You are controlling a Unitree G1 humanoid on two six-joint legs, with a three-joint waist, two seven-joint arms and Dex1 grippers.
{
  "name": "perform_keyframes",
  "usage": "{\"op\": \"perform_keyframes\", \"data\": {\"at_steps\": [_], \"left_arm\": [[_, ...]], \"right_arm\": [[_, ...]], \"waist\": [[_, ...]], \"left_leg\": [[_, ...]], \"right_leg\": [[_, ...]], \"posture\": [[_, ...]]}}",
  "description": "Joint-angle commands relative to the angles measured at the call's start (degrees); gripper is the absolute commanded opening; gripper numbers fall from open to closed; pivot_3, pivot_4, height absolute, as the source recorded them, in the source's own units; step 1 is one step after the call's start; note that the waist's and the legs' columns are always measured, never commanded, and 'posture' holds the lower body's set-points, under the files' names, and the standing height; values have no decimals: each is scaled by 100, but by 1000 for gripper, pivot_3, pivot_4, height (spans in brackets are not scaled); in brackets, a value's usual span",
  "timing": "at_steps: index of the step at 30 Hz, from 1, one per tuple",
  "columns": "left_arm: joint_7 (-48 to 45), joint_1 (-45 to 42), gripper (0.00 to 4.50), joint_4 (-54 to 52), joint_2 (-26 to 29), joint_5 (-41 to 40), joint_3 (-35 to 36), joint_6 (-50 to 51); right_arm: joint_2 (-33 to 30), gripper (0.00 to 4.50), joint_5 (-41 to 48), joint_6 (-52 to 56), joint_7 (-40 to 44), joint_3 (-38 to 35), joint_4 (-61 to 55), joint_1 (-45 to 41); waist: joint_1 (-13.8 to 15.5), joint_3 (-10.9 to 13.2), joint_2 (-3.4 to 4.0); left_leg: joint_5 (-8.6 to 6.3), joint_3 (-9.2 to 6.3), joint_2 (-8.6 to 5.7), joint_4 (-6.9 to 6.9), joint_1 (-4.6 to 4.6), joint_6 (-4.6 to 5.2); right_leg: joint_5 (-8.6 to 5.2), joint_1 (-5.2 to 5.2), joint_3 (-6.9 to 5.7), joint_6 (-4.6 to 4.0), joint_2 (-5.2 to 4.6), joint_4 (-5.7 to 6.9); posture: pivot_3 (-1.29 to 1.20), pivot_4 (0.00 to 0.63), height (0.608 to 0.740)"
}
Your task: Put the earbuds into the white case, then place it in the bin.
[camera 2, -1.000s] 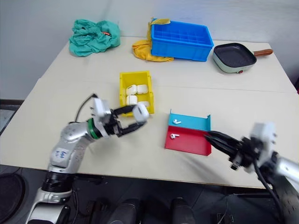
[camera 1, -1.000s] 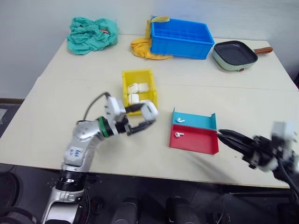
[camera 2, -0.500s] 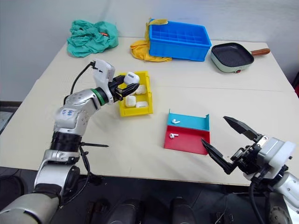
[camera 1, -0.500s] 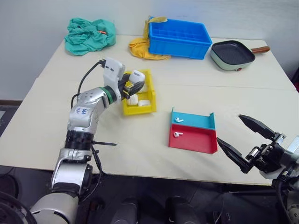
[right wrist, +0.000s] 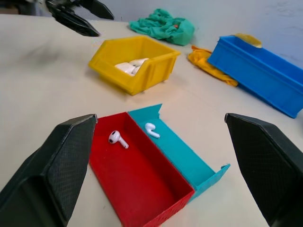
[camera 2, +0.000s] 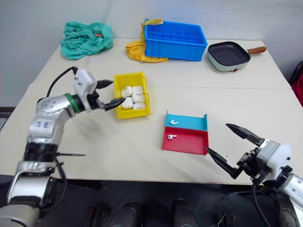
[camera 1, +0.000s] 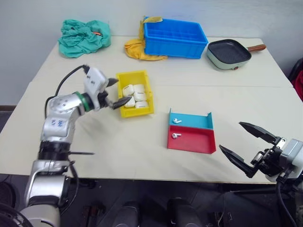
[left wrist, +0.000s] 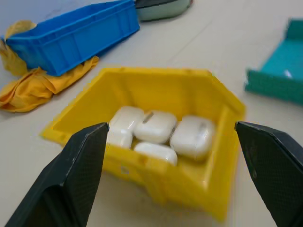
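Desk (camera 1: 199,90): pale beige top, carrying all items listed.

Bin (camera 1: 120,101): bright yellow, left of centre of the desk, upright. Holds five white cases (camera 1: 134,96), lids closed, packed touching one another in two rows; the same five seen in the left wrist view (left wrist: 156,126).

Left gripper (camera 1: 116,92): just beside the bin's left wall, pointing across it, jaws spread wide, nothing between them. One finger over the bin's far left corner, the other at its near left side.

Red tray (camera 1: 191,141) and blue tray (camera 1: 191,121): shallow, set side by side and touching, right of centre toward the desk's near edge; blue on the far side, red on the near side.

Earbuds: two, white, short-stemmed. One (camera 1: 175,121) lying in the blue tray at its left end; one (camera 1: 175,135) lying in the red tray at its left end. Neither in a case. Also visible in the right wrist view (right wrist: 116,138).

Right gripper (camera 1: 246,144): at the desk's near right corner, off the right end of the trays, well apart from them, jaws fully apart, empty.

Blue crate (camera 1: 174,38): large, divided, at the far edge, centre.

Yellow cloth (camera 1: 138,48): crumpled, touching the crate's left side.

Green cloth (camera 1: 83,36): bunched, near the far left corner.

Pan (camera 1: 228,54): square, dark inside, pale green outside, brown handle, near the far right corner.
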Motion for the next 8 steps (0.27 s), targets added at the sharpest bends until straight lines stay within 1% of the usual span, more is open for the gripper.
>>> {"op": "perform_keyframes", "data": {"at_steps": [1, 5, 8], "left_arm": [[-558, 1088, 4464, -500, 598, -219, 777, -643], [-566, 2504, 4464, -506, 819, -166, 1610, -1328], [-503, 3084, 4464, -674, 806, -347, 1981, -1216]], "right_arm": [[-346, 4500, 139, -61, 514, -324, 228, 151], [-624, 4500, 74, -298, 1073, -488, 825, 205], [-762, 4500, 25, -436, 1377, -523, 1124, 214]], "waist": [[5, 1, -3], [62, 0, -3], [111, 0, -3]], "left_leg": [[-1, -1, 1, -4, 3, 0], [-4, -9, 6, -5, 2, 5], [-8, -9, 6, -8, 0, 12]], "right_leg": [[-1, 5, 2, -1, 0, -19], [-1, 16, -2, -2, -4, -45], [-1, 22, -2, -2, -6, -63]], "posture": [[0, 150, 740], [0, 150, 740], [0, 150, 740]]}}
